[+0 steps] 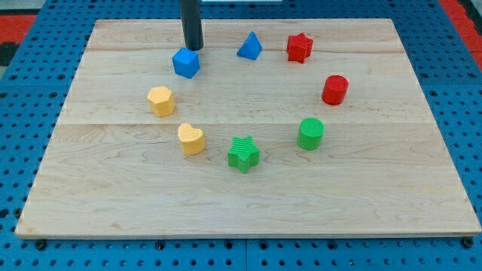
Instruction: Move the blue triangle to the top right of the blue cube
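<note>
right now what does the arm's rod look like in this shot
My tip ends a straight, smooth, dark grey rod, round in section, entering from the view's top. No cables, markings or pincer show. The tip sits just above the blue cube.
</note>
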Robot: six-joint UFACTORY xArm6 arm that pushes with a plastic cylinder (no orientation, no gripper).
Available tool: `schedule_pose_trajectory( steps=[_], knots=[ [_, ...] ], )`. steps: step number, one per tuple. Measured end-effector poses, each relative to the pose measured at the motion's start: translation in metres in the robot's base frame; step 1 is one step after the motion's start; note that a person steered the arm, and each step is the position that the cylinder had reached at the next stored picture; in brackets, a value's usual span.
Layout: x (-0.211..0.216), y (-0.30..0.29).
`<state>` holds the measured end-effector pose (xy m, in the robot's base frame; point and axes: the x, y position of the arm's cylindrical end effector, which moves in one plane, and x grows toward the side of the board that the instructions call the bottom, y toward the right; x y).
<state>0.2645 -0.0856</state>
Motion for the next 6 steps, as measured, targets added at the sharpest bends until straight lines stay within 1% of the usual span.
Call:
schedule_pose_trajectory(
  steps=[3,4,5,6],
  knots=[
    [0.01,0.007],
    [0.037,0.028],
    [0.067,0.087],
    [0.058,0.136]
  ],
)
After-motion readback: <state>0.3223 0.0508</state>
